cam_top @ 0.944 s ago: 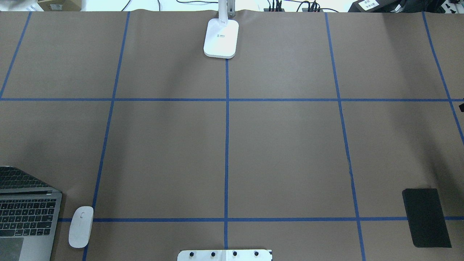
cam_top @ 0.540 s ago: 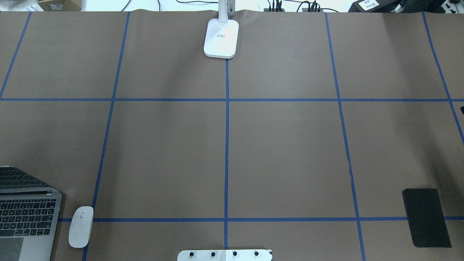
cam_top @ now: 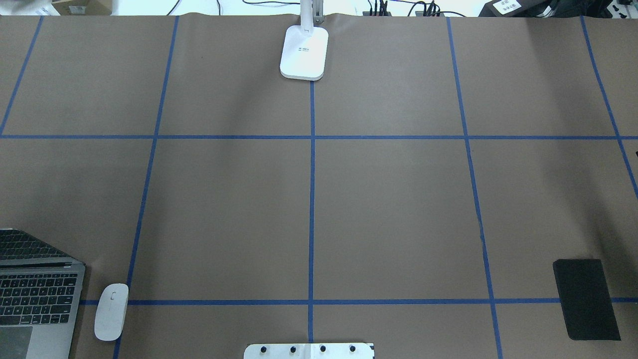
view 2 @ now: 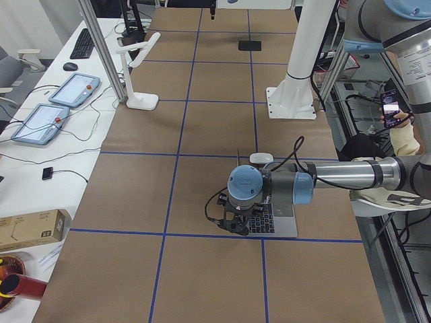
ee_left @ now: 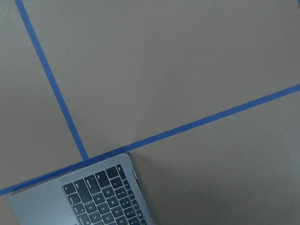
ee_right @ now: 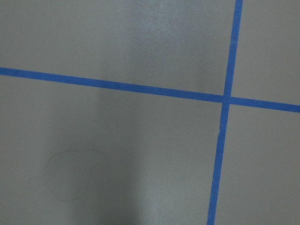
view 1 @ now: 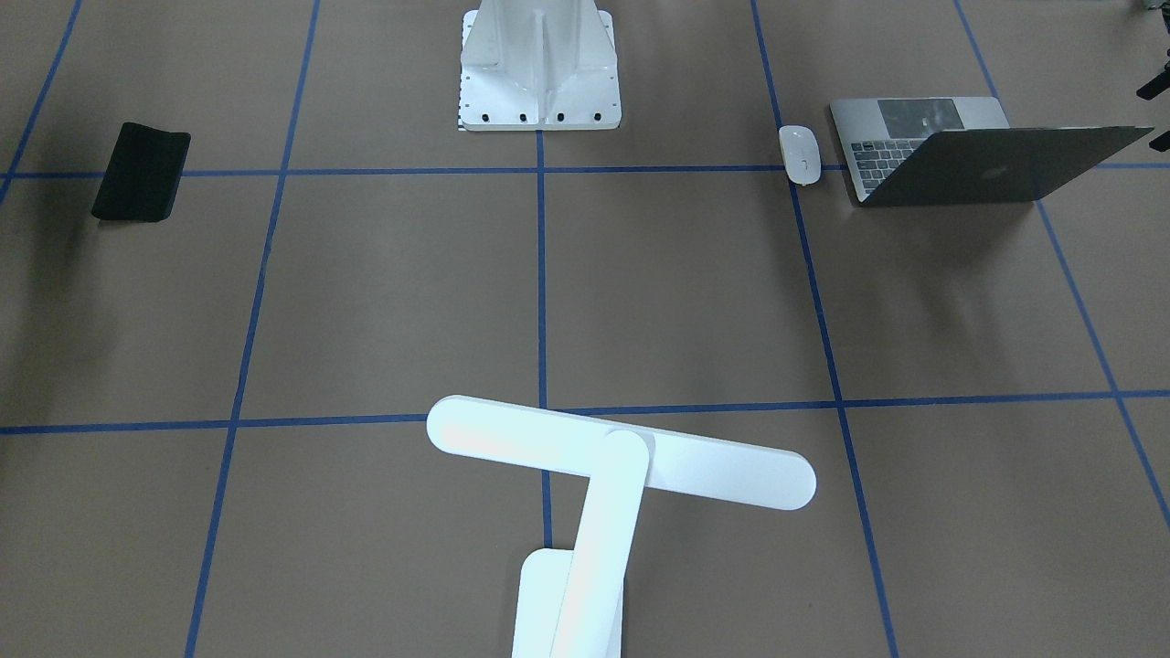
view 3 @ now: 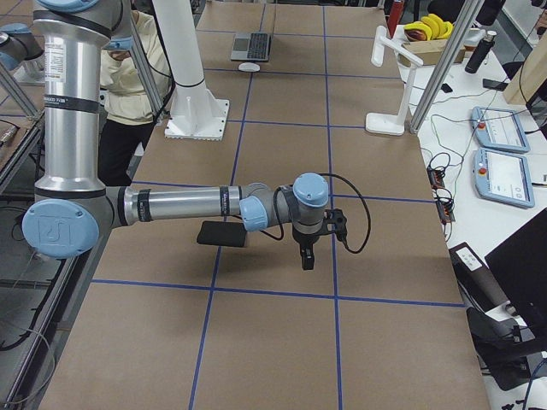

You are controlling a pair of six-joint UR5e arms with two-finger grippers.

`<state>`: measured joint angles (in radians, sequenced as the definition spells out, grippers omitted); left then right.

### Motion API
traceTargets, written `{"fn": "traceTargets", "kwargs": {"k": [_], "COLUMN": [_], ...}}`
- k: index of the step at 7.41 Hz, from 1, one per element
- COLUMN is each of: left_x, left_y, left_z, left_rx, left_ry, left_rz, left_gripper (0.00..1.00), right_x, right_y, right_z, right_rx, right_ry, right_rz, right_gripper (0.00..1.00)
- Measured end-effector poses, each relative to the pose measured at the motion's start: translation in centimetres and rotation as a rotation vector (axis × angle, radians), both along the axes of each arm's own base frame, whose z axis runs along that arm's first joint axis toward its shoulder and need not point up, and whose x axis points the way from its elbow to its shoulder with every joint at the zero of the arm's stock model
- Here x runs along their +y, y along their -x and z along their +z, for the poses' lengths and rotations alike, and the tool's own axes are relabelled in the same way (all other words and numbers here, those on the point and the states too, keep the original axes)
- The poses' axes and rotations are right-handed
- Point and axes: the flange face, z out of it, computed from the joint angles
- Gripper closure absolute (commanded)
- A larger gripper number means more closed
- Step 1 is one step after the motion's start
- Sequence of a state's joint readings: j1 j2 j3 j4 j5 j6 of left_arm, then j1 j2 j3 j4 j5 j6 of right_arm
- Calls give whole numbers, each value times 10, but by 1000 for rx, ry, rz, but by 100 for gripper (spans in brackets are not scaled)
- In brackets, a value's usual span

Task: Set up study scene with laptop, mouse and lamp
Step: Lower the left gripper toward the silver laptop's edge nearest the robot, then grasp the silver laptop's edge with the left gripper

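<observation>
Laptop [cam_top: 35,294], mouse [cam_top: 111,311] and lamp [cam_top: 304,52] haven't budged. We only see the dark sliver [cam_top: 637,155] at the overhead's right edge nearly slide out (left gripper [view 2: 236,227], right gripper [view 3: 305,259]: can't tell if spread).

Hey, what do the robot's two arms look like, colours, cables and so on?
The left arm and right arm are silver tubes with light-blue caps on grey joints. The left gripper and right gripper are black, each fed by a looping black cable.
</observation>
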<state>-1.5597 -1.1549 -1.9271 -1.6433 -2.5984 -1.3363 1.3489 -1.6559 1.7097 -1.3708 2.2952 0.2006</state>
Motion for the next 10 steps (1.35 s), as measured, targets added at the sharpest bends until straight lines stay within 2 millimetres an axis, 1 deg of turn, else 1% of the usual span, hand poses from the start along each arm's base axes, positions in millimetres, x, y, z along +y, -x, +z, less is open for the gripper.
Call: {"fn": "traceTargets", "kwargs": {"k": [3,7,10], "left_x": [-2,-5,-7], "left_y": [-9,-35,-57], "left_z": [-7,-10,-19], "left_rx": [49,68,92], "left_ry": [65,108,122], "left_rz": [-37,4,32], "left_gripper": [0,0,0], "right_x": [3,7,7], "right_y": [-1,-2,-2], "right_z": [2,5,5], "right_rx": [-4,-5,-5], "right_ry": [0,3,3], "right_rz": [0,0,-1], "right_gripper": [0,0,0]}}
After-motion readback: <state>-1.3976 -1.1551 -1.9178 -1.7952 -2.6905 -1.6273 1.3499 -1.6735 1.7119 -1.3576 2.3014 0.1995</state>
